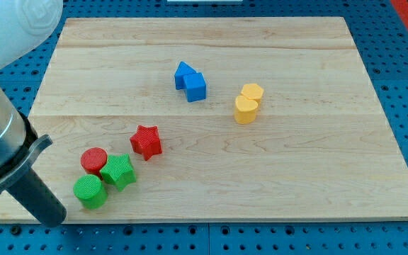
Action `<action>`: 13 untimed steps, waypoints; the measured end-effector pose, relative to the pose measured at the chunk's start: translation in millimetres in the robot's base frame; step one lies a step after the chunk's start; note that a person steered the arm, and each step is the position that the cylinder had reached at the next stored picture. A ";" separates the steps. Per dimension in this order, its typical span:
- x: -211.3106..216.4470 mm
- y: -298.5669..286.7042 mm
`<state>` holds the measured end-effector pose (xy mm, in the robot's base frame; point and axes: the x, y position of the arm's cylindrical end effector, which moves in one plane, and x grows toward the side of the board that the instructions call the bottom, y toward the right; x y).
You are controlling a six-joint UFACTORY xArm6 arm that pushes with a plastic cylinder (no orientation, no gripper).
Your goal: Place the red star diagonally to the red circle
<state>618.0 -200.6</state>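
Observation:
The red star (146,141) lies on the wooden board (296,163), left of centre. The red circle (93,160) lies down and to the view's left of it, a short gap apart. My tip (54,218) rests near the board's bottom left corner, just left of a green circle (90,192), and well to the lower left of the red star. The rod rises up and to the left from the tip.
A green star (118,171) touches the red circle on its right, with the green circle just below them. Two blue blocks (184,73) (195,87) sit together above the centre. Two yellow blocks (252,93) (246,110) sit together to their right.

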 end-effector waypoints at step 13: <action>-147.8 171.2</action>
<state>470.2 -29.4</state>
